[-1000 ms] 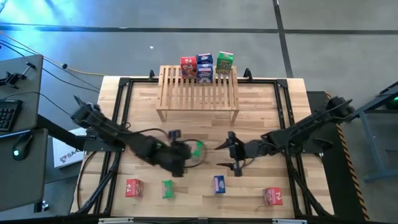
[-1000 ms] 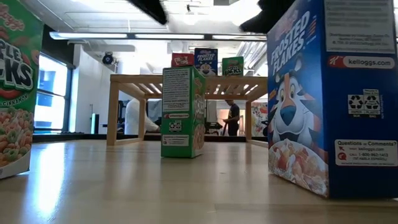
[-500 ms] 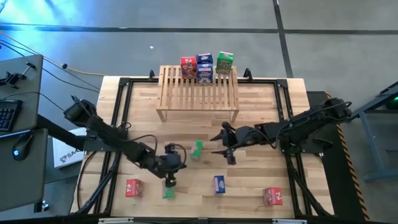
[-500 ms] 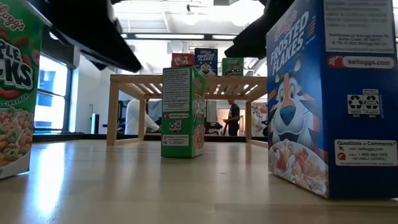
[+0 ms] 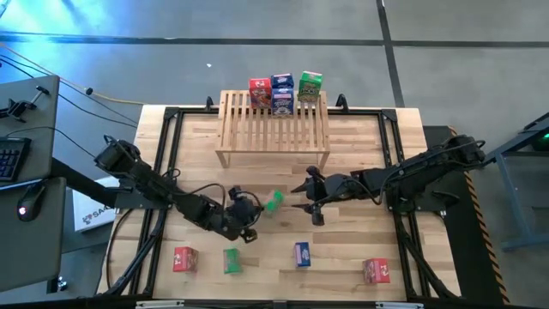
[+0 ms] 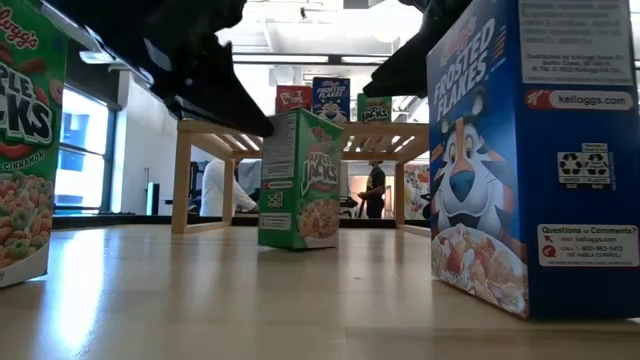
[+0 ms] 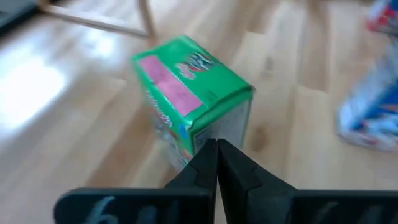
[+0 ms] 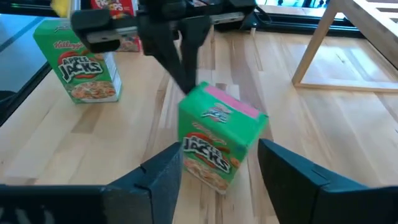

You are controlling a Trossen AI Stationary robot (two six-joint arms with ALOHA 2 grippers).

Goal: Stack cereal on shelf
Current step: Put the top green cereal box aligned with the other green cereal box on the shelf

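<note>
While tilted, green cereal box (image 8: 219, 145) touches left gripper (image 7: 217, 163).

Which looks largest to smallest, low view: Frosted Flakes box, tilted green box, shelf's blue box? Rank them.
Frosted Flakes box
tilted green box
shelf's blue box
Nearness exaggerates this; true sizes unsure.

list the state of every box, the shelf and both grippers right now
middle green box: on the table, tilted, left gripper touching it
left gripper: shut, tips against the box
right gripper: open, facing that box
shelf: upright, four boxes on its far edge
front-row boxes, red, green, blue, red: standing on the table, untouched
</note>
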